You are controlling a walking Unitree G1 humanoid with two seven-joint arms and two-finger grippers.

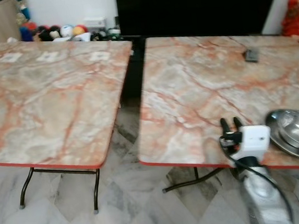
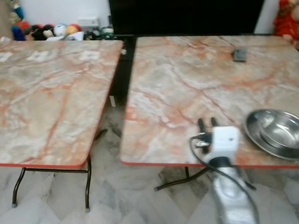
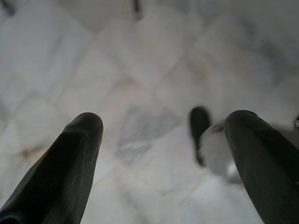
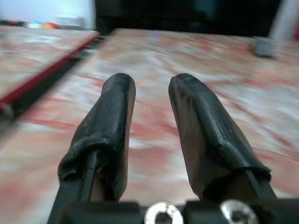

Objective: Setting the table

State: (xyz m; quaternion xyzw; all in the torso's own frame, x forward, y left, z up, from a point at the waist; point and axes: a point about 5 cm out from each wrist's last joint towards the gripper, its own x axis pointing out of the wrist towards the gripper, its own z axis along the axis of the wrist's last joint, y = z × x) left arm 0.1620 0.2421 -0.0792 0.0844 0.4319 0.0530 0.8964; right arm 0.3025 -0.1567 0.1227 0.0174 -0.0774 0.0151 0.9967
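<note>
Left eye view: two marble-patterned benches stand side by side with a dark gap between them. The right claw (image 1: 230, 121) reaches over the near edge of the right bench (image 1: 199, 86), its two fingers (image 4: 114, 121) a little apart and holding nothing. Just beside it, near the middle of that bench's near edge, lies a steel bowl (image 1: 296, 132), not touching the claw. A small dark object (image 1: 251, 55) sits near the far edge. The left bench (image 1: 49, 100) carries three pale patches along its far edge. The left claw (image 3: 163, 135) hangs over the tiled floor (image 3: 140, 70), fingers wide apart, empty.
</note>
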